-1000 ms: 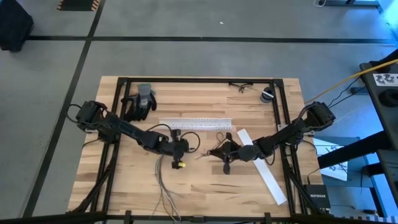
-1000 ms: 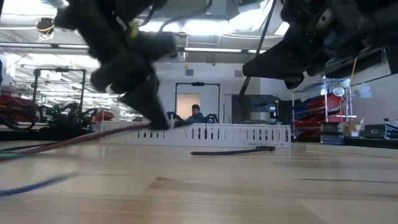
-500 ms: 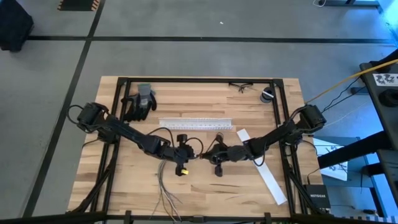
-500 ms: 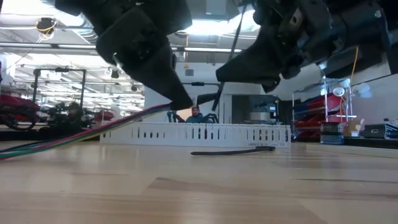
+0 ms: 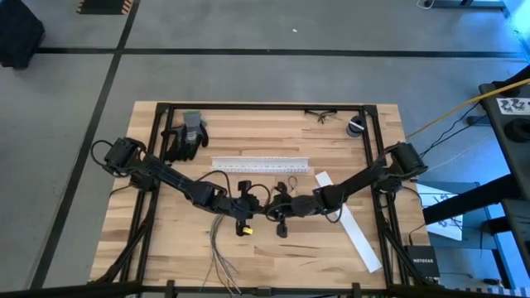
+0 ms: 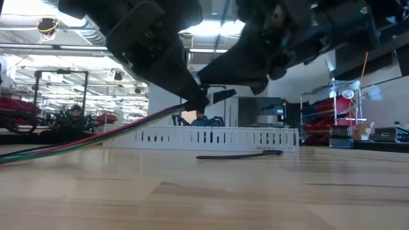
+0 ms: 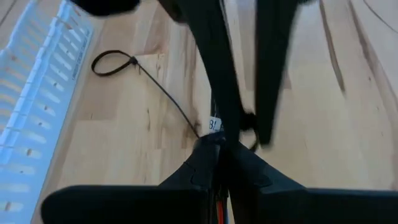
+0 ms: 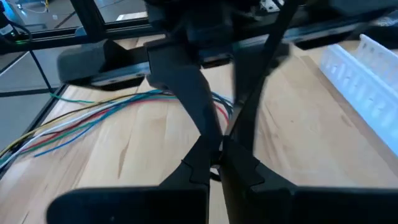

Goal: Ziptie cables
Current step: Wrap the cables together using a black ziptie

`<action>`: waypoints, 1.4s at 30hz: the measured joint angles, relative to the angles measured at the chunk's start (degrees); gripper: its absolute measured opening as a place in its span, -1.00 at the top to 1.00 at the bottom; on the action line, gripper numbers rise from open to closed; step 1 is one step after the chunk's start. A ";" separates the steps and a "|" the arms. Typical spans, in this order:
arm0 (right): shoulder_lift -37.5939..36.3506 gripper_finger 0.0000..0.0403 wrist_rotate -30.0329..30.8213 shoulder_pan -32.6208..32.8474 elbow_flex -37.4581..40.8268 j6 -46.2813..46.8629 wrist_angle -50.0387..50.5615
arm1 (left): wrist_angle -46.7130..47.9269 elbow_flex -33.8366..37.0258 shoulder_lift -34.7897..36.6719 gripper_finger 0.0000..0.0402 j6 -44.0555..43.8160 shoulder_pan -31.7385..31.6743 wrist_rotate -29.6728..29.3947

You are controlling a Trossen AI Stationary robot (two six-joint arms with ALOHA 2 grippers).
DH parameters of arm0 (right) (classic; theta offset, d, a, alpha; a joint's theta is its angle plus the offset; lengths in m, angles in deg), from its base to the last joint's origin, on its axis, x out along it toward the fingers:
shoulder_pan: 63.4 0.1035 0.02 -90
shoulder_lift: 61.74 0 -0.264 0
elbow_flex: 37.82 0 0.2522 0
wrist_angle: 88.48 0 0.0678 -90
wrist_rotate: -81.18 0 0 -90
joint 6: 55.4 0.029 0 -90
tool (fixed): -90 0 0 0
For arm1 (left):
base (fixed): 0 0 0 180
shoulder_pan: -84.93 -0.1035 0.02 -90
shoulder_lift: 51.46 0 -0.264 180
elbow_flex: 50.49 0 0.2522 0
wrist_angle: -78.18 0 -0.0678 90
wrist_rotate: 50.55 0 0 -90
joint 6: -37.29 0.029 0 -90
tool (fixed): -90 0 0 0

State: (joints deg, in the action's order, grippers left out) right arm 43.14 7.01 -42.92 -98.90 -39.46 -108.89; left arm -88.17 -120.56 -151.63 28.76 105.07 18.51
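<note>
High view: a wooden table (image 5: 166, 248) seen from above. Two dark arms reach in from the left and right edges and meet near the middle. The left gripper (image 5: 257, 205) and right gripper (image 5: 273, 207) sit tip to tip, both with fingers pressed together. The cables (image 5: 222, 252) trail from the left gripper toward the near edge, fanning out. A white channel (image 5: 259, 165) lies just beyond the grippers. A white strip (image 5: 348, 222) lies at an angle on the right. A dark glove (image 5: 187, 135) sits far left, glasses (image 5: 320, 114) far right.

Low view: the left gripper (image 6: 195, 102) hangs above the tabletop, pinching the cables (image 6: 83, 142), which slope down to the left in red, green and white. The right gripper (image 6: 214, 97) meets it from the right. A ziptie (image 6: 238, 154) lies flat in front of the channel (image 6: 204, 137). A person (image 6: 201, 117) sits far behind.

Left wrist view: the left gripper (image 7: 221, 142) is closed on the cables. A looped ziptie (image 7: 115, 62) lies on the wood beside the channel (image 7: 37, 106).

Right wrist view: the right gripper (image 8: 219, 149) is closed; what it pinches cannot be told. The cables (image 8: 87, 121) spread across the wood beyond.
</note>
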 joint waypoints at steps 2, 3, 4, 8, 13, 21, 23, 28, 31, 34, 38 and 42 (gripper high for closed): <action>1.40 0.93 -0.02 -0.27 -1.24 -0.11 0.63 | 0.08 0.04 -0.17 0.91 -0.04 0.20 0.41; 1.93 0.93 -0.10 -0.37 -1.74 -0.11 1.00 | 0.25 0.07 -0.24 0.91 -0.26 0.35 0.64; 2.31 0.93 -0.46 -0.58 -2.23 -0.11 1.28 | 0.48 0.09 -0.24 0.91 -0.32 0.53 0.65; 3.06 0.93 -0.46 -0.69 -2.61 -0.11 1.47 | 1.18 0.09 -0.24 0.91 -0.38 0.87 0.67; 3.09 0.93 -0.31 -0.73 -2.61 -0.15 1.91 | 1.36 0.09 -0.24 0.85 -2.38 0.41 0.88; 3.09 0.93 -0.24 -0.73 -2.61 -0.19 2.64 | 1.48 0.09 -0.24 0.41 -1.97 0.55 0.76; 3.09 0.93 -0.28 -0.73 -2.61 -0.19 2.66 | 1.40 0.09 -0.24 0.36 -1.95 0.67 0.65; 3.12 0.93 -0.28 -1.07 -2.59 -0.19 3.05 | 2.15 0.08 -0.13 0.32 -1.73 0.66 0.58; 3.13 0.93 0.07 -1.15 -2.59 -0.19 2.91 | 3.96 -0.04 0.49 0.31 -3.04 0.69 0.68; 3.22 0.93 0.53 -1.20 -2.49 -0.19 3.55 | 6.06 -0.11 0.85 0.31 -3.02 1.27 1.07; 3.45 0.93 1.27 -1.21 -2.46 -0.17 3.25 | 6.53 -0.11 0.90 0.31 -1.51 2.11 1.15; 5.81 0.93 1.77 -1.49 -2.53 0.42 1.80 | 7.33 -0.11 1.05 0.31 -1.11 2.57 1.01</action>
State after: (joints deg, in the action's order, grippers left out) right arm 48.95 8.79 -44.41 -101.43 -39.04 -107.09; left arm -80.84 -120.67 -150.58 27.65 107.63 19.52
